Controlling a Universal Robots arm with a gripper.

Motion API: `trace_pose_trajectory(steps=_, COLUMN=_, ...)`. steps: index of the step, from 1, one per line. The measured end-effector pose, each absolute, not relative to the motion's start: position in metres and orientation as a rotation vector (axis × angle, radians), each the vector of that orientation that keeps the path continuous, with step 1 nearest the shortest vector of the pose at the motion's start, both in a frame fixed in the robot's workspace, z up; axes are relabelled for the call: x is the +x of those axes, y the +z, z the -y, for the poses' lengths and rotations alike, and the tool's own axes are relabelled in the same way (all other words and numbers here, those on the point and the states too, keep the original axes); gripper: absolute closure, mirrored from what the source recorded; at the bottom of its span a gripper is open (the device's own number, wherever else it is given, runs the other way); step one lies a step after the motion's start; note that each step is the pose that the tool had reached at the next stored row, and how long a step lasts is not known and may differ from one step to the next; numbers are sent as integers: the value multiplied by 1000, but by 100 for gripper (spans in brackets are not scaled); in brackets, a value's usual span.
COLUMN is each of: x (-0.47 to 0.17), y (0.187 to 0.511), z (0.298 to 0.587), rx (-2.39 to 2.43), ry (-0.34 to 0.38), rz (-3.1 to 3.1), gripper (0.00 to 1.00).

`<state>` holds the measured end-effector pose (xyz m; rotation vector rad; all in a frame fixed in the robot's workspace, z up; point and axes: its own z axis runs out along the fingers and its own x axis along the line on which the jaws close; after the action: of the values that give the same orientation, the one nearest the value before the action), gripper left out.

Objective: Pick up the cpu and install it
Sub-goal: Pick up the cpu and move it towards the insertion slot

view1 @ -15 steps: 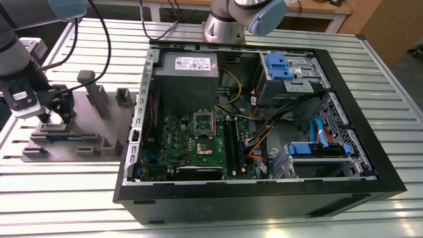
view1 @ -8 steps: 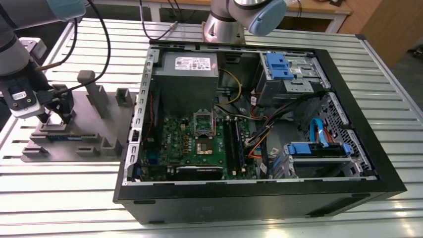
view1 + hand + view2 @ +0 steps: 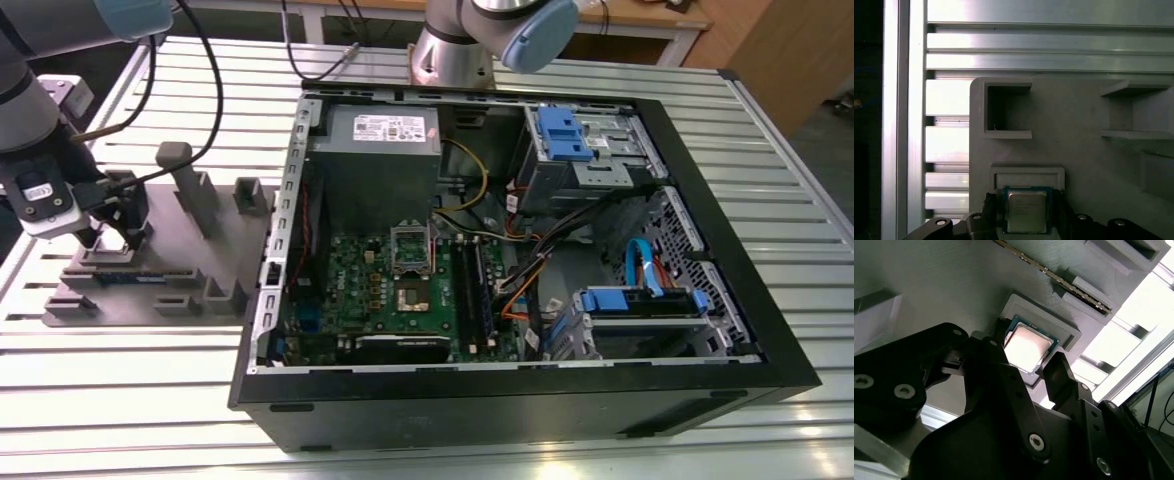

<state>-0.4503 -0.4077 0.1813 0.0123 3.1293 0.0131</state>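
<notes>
straddling the cpu (image 3: 1026, 212) in its grey tray (image 3: 1079, 125), claw (image 3: 112, 240) spread

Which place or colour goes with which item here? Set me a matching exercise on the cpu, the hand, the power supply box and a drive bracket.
Column one:
1. cpu
2. hand
3. power supply box
4. drive bracket

Column two:
A. blue
B. poised over the grey fixture tray, at the exterior view's left
C. grey with a white label
D. lying flat in a pocket of the fixture tray

Pairs: 1-D, 2-B, 3-C, 4-A.
</notes>
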Motion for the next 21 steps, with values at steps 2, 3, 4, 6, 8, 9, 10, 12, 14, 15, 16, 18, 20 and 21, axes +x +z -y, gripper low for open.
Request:
trace_pose_trajectory(steps=2, x=-450, y=181, z=408, rx=12, ry=13, rz=-3129, gripper=42)
trace_pose_trajectory(steps=3, x=-450, y=181, z=408, rx=12, ry=13, rz=-3129, gripper=42)
trace_pose_trajectory(steps=4, x=-450, y=181, z=408, rx=12, ry=13, rz=-3129, gripper=42)
trace_pose_trajectory(steps=6, x=-450, y=181, z=408, rx=12, ry=13, rz=-3129, gripper=42)
trace_pose_trajectory(steps=8, x=-450, y=181, z=408, rx=12, ry=13, rz=-3129, gripper=42)
trace_pose_trajectory(steps=9, x=-450, y=181, z=408, rx=12, ry=13, rz=-3129, gripper=42)
trace_pose_trajectory(steps=10, x=-450, y=181, z=408, rx=12, ry=13, rz=-3129, gripper=44)
trace_pose_trajectory(steps=12, x=-450, y=181, z=408, rx=12, ry=13, rz=-3129, gripper=51)
trace_pose_trajectory(steps=14, x=-450, y=181, z=408, rx=12, ry=13, rz=-3129, gripper=53)
trace_pose_trajectory(steps=15, x=-450, y=181, z=408, rx=12, ry=13, rz=-3129, gripper=53)
trace_pose_trajectory(steps=16, x=-450, y=181, z=408, rx=12, ry=13, rz=-3129, gripper=53)
trace_pose_trajectory(steps=18, x=-450, y=183, z=408, rx=12, ry=13, rz=-3130, gripper=53)
trace_pose_trajectory(steps=20, x=-450, y=186, z=408, rx=12, ry=13, rz=-3129, gripper=53)
trace_pose_trajectory(steps=21, x=-450, y=187, z=408, rx=12, ry=13, rz=-3129, gripper=53)
